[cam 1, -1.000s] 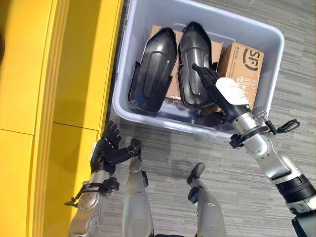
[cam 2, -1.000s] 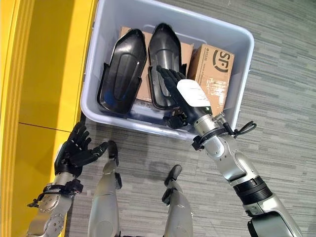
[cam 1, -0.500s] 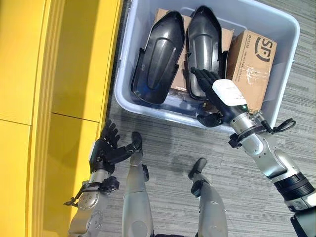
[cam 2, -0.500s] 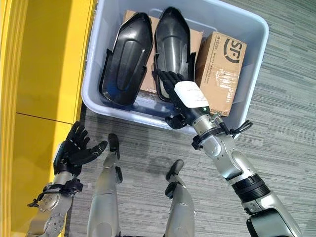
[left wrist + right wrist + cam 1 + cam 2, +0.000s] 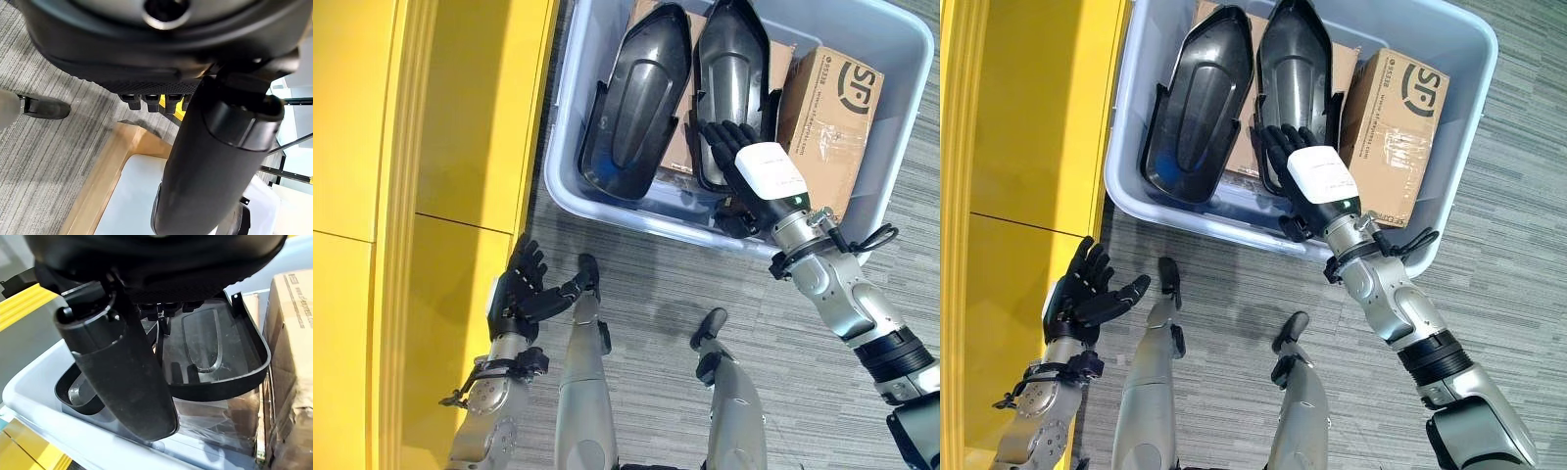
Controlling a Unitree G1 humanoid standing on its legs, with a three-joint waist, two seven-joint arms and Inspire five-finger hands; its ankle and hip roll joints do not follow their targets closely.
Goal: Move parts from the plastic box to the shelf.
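Note:
A light grey plastic box [image 5: 607,208] sits on the floor and holds two long black moulded parts side by side. The left part [image 5: 641,108] leans on the box's near wall. My right hand [image 5: 732,149] is open, its straight fingers spread over the near end of the right part [image 5: 732,59]. In the right wrist view, that part [image 5: 210,352] lies just past the fingers, with the thumb [image 5: 122,377] standing clear of it. My left hand [image 5: 521,294] hangs open low beside the yellow shelf [image 5: 460,117], holding nothing.
Cardboard boxes lie under the parts, and one brown carton [image 5: 827,103] stands at the box's right end, close to my right wrist. The yellow shelf runs along the whole left side. Grey striped carpet [image 5: 646,294] lies between the box and me.
The camera has shifted, so the box sits higher in the picture. My right hand has turned so that its fingers point straighter along the right part. The left hand has barely moved.

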